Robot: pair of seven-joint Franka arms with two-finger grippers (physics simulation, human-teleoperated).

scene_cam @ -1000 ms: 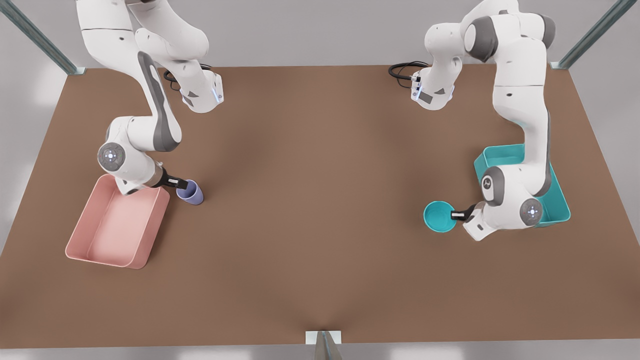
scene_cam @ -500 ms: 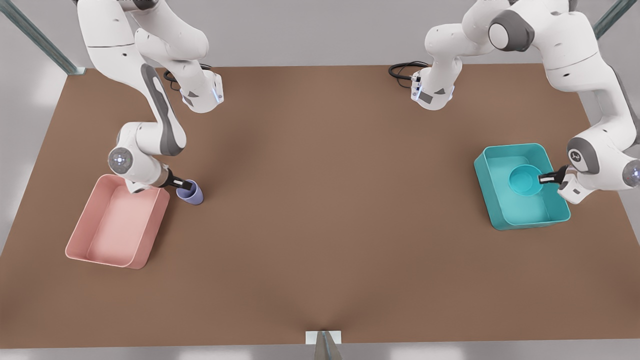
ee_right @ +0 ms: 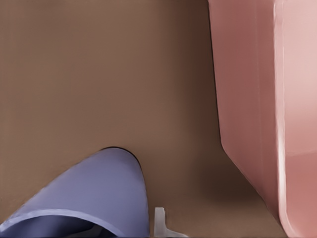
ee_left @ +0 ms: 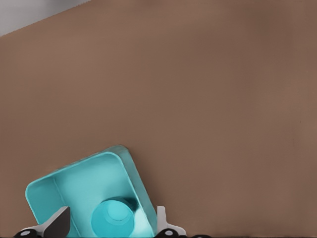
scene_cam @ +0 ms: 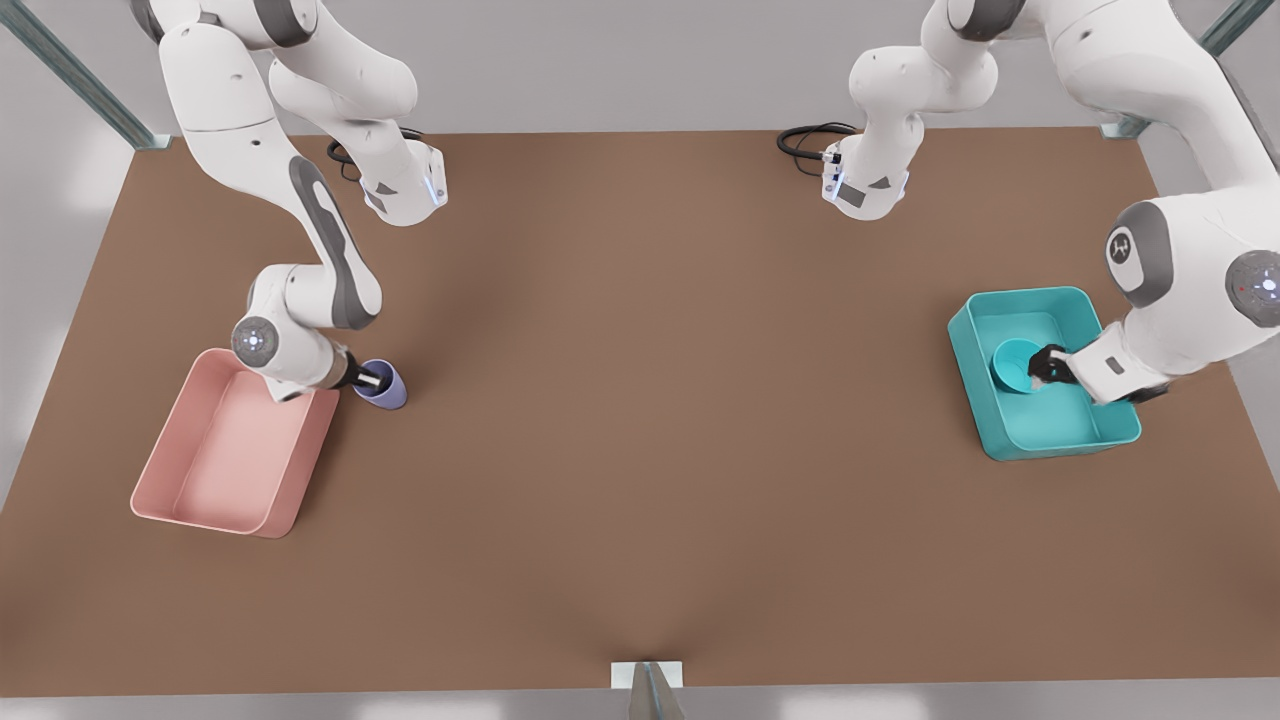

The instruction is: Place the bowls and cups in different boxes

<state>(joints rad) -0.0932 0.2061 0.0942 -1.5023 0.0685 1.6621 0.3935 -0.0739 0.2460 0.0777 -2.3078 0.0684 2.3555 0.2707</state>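
Bowl (scene_cam: pixel 1014 364), teal: tilted inside teal box (scene_cam: pixel 1040 440), left end effector (scene_cam: pixel 1047 365) spread wide above it. Cup (scene_cam: pixel 384 385): on table (scene_cam: pixel 640 400) beside pink box (scene_cam: pixel 190 515), rim between right end effector's open fingers.

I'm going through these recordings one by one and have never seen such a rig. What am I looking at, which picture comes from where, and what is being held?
These are simulator renders of two white robot arms, each ending in a two-finger claw, working over a brown table. The wide picture is from a camera off the arms; the other two come from cameras on the arms' wrists.

The left wrist camera looks down at a teal box with a small teal bowl inside it. So the left claw is the one at the front view's right, raised above the teal box and the bowl; it does not grip the bowl.

The right wrist camera shows a lavender cup on the table beside a pink box. The right claw is at that cup's rim, next to the pink box, which has nothing in it.
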